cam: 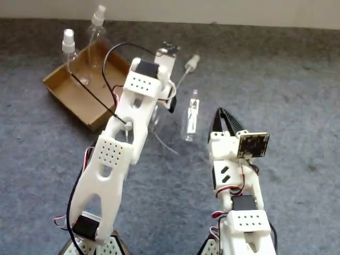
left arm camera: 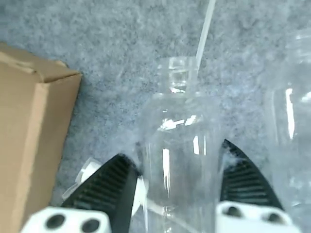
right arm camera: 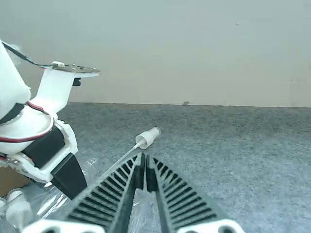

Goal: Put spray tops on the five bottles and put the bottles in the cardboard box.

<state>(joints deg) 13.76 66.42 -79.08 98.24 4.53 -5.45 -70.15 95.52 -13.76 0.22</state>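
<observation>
Low in the left wrist view, left gripper [left arm camera: 176, 151] has its fingers clamped either side of a clear bottle [left arm camera: 181, 121]. The neck is bare, with no top fitted. Loose spray top [cam: 192, 61] lies on the grey surface [cam: 297, 79], upper centre of the high view, with its dip tube trailing toward that bottle. Right gripper [right arm camera: 145, 170] has its fingers pressed together, with nothing visible between them. Cardboard box [cam: 74, 93] sits upper left. One topped bottle [cam: 69, 42] and a second topped bottle [cam: 98, 17] stand at its far side; in or behind it, cannot tell. A bare bottle lying flat [cam: 191, 117] rests just beside the right fingers.

Risks, as judged:
- Thin, slick plastic could buckle or squirt out under a hard squeeze.
- The long, limp tube may miss the narrow neck.
- The flat bottle could be knocked rolling by the right arm.

Views: the left wrist view shows the grip and the open neck, which the arm hides from above. The high view shows the box and the flat bottle. The right wrist view shows the top's head side-on.
</observation>
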